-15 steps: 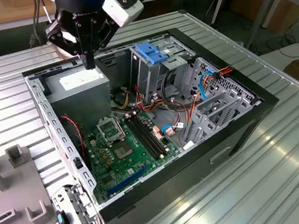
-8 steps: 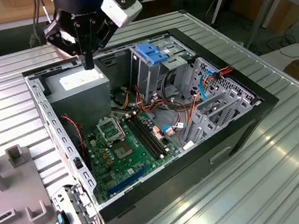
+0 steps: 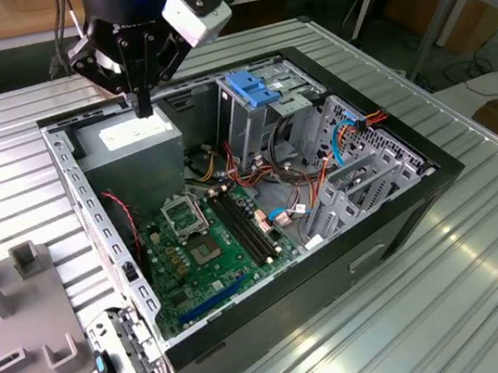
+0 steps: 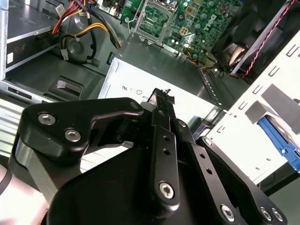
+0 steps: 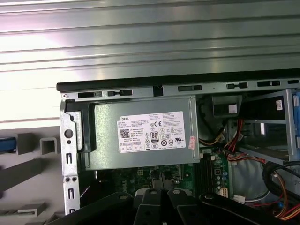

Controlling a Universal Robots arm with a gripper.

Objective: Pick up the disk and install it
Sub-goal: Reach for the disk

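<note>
Bright blue plastic in the second wrist view is taken to be a side rail of the disk (image 4: 281, 140), which is seated in a pale grey fixture (image 3: 15, 315) on the tabletop (image 3: 491, 300) — outside the computer case (image 3: 297, 320) and not yet picked up. The hand (image 3: 141, 104) is held above the power supply (image 3: 135, 143) in the case's corner, its fingers drawn together with nothing between them. The disk is therefore judged to lie sideways from the hand, beyond the case's rear wall (image 3: 94, 219), towards the exterior view's left. So little of the disk is seen that its long axis cannot be told.
</note>
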